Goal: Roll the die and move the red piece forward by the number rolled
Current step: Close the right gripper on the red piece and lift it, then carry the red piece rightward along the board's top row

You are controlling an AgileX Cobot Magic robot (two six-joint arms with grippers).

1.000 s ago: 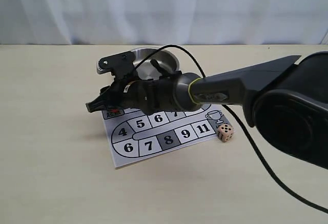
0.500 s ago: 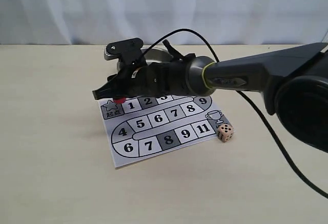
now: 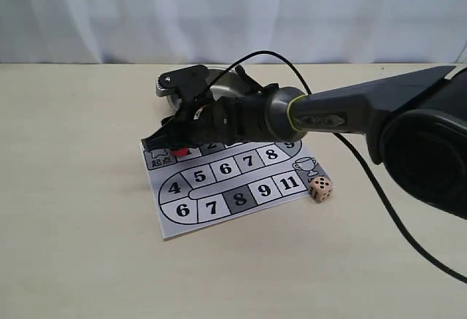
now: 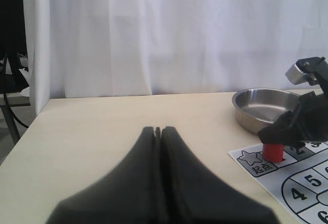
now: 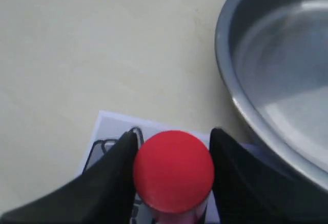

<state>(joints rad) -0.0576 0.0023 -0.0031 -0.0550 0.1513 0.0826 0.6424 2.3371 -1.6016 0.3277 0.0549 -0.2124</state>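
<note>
The red piece (image 5: 173, 170) sits pinched between the right claw's (image 5: 172, 149) fingers.

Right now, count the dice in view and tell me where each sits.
1. The die lies on the table just off the board's corner, beside square 11. The arm may hide others.

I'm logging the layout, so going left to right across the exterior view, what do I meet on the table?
the red piece → the dark square numbered 8 → the die
</note>
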